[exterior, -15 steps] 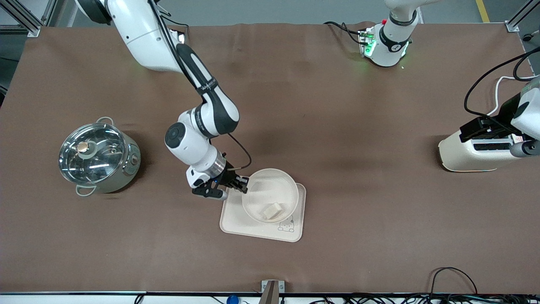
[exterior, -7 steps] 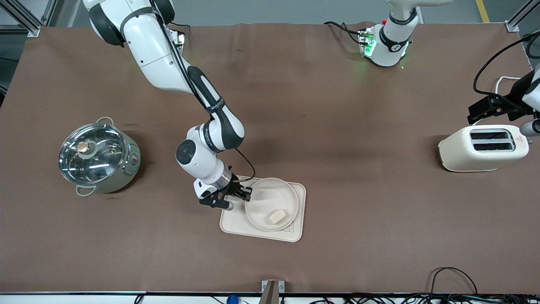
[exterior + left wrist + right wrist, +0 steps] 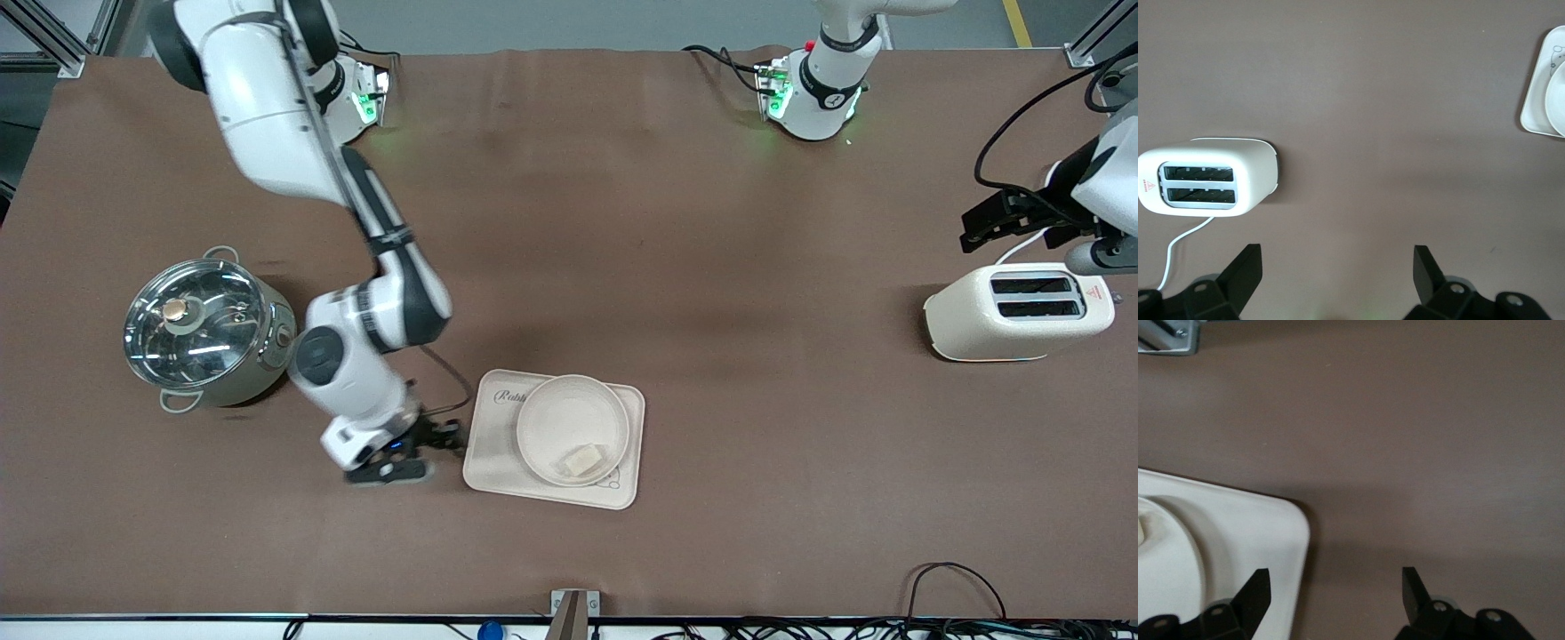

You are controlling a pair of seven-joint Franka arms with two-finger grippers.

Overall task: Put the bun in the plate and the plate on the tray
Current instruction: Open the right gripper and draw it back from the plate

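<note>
"Rabbi…" script on tray (image 3: 498,418); rest hidden by plate (image 3: 573,427).

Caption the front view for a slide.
Pale bun in round cream plate on rectangular rabbit-print tray; open right end effector beside it.

Both arms are clad in glossy white shells joined by black bands. Green lights are lit at each base. The right gripper (image 3: 425,451) and left gripper (image 3: 1337,267) are tipped with black fingers and trailed by black cables.

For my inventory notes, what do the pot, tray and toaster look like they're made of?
Pot: smooth grey-green body, painted metal or plastic, with a glass lid, judging by the mirror glare. Tray: matte cream, likely plastic or melamine, with a printed rabbit. Toaster: smooth cream shell, plastic or painted metal.
</note>
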